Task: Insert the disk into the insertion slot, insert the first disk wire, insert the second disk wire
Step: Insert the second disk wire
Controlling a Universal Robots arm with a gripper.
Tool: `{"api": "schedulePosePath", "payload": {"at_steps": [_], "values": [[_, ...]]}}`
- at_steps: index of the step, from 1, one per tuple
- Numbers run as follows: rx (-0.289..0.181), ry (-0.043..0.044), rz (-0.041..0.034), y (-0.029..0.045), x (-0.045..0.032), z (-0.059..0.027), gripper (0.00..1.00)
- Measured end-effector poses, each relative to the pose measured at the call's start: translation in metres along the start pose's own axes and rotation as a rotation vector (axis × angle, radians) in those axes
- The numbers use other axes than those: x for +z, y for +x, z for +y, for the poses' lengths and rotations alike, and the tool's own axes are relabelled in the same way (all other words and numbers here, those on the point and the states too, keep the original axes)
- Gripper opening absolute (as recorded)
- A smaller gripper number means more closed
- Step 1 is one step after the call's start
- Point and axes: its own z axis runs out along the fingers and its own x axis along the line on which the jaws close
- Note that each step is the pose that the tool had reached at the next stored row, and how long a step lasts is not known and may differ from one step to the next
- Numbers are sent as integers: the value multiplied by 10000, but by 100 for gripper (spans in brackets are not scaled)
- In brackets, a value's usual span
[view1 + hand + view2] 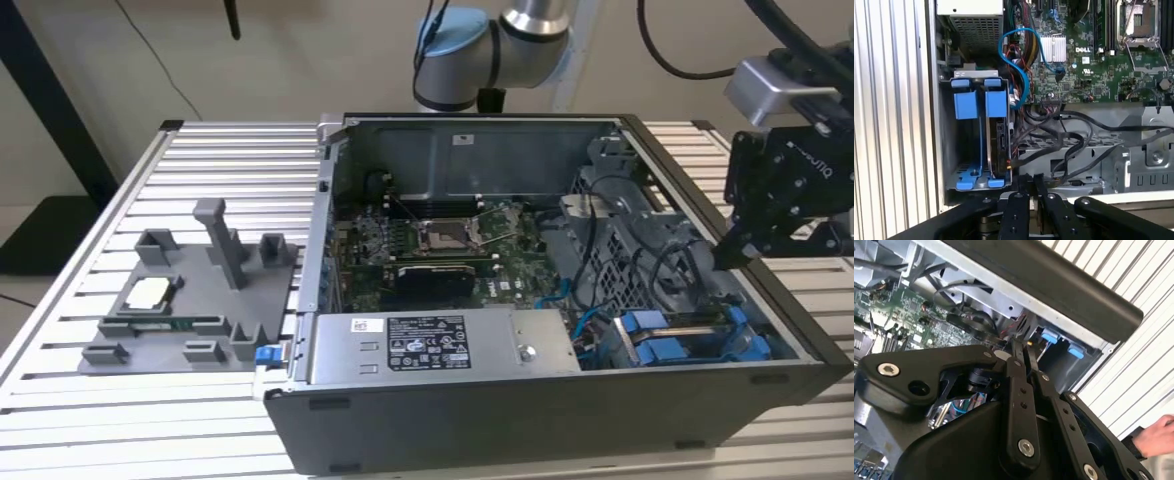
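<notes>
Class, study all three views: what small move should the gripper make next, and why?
Probably lower it slightly toward the insertion slot. The gripper hovers at the edge of the case just beside the slot, shut on something thin. Black cables lie loose next to that blue-edged bay.

Lab: slotted aluminium bench [80, 420], opened computer case [534, 400].

Matt grey metal insertion slot [959, 145] with glossy blue plastic edges.
</notes>
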Motion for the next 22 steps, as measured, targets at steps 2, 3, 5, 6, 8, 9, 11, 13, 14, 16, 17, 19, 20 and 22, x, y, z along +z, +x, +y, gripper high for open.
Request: {"api": "schedulePosePath", "payload": {"at_steps": [2, 3, 5, 6, 8, 9, 11, 13, 14, 16, 17, 19, 20, 22], "values": [[-4, 40, 25, 3, -4, 73, 16], [-5, 66, 38, 5, -4, 113, 16], [-10, 114, 61, 8, -4, 184, 16], [-12, 142, 73, 10, -4, 222, 16], [-16, 209, 95, 14, -4, 292, 16], [-19, 246, 101, 15, -4, 324, 16], [-27, 332, 107, 18, -3, 388, 16], [-33, 392, 117, 20, -3, 428, 16], [-36, 393, 117, 21, -3, 431, 16], [-38, 394, 118, 21, -3, 430, 16], [-38, 394, 118, 21, -3, 431, 16], [-39, 394, 119, 20, -1, 431, 16], [-38, 394, 118, 20, 3, 431, 16], [-38, 394, 120, 29, 12, 430, 16]]}}
